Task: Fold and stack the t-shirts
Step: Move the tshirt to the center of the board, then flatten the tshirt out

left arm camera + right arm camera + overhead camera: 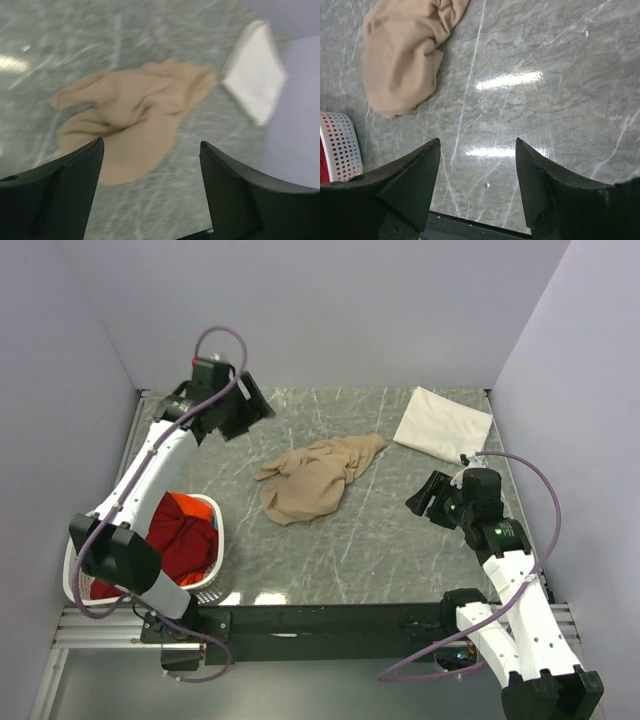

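Because the basket (pixel 213 508) sits at the near left corner of the surface (pixel 400 560), beside the left arm's base, it reads as the supply. A red shirt (pixel 180 530) lies bunched inside it, waiting its turn (anything beneath it is hidden).

Farther in on the right, the right hand (pixel 477 142) hovers low over bare marble. Its fingers are partly open, with nothing between them and nothing touched. I judge it is parked there to stay off the cloth yet near enough to take an edge.

In the middle lies the tan shirt (pixel 315 480), crumpled and twisted, one end trailing toward the far right. It lies in the open centre where both arms can reach, and it is the unfolded work. It will need spreading flat first.

Beyond it, at the far left, the left hand (pixel 151 145) hangs raised above the surface and is tilted to look down on the tan shirt. Its fingers are wide apart and empty, well clear of the cloth.

Farthest off, in the far right corner, the cream shirt (pixel 440 425) lies folded to a flat rectangle. It is set out of the way, probably as the base of the stack.
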`<state>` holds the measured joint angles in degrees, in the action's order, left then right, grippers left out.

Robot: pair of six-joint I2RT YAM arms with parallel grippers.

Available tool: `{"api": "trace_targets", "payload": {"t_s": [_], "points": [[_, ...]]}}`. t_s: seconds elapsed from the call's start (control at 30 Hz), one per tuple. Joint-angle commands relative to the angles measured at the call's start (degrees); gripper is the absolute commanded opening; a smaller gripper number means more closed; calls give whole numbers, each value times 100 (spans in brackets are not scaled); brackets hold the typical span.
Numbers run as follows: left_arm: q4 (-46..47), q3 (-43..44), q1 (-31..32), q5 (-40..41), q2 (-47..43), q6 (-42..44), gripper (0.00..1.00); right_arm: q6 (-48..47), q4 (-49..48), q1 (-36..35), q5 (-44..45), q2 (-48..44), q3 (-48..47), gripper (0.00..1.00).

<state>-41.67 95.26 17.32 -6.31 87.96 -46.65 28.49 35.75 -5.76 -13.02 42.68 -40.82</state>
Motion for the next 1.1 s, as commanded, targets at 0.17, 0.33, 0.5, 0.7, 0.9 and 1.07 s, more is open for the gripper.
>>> {"api": "trace_targets", "payload": {"t_s": [0.17, 0.33, 0.5, 0.7, 0.9, 1.07], "points": [[8, -1998, 412, 685, -921, 324, 78, -19, -173, -31, 132, 327, -58, 68], [379, -2934, 430, -19, -931, 209, 77, 410, -524, -31, 238, 961, -339, 68], [458, -3102, 430, -239, -457, 805, 78, 1000, -1508, -153, 88, 1778, -348, 66], [238, -2829, 430, -187, 474, 1351, 78, 904, -1246, -706, 651, 3070, -1426, 65], [554, -2855, 430, -398, 933, 1361, 76, 930, -1289, -795, 792, 4116, -2157, 64], [879, -3031, 430, -687, 1232, 1194, 73, 737, -1167, -795, 958, 5090, -2904, 64]]}}
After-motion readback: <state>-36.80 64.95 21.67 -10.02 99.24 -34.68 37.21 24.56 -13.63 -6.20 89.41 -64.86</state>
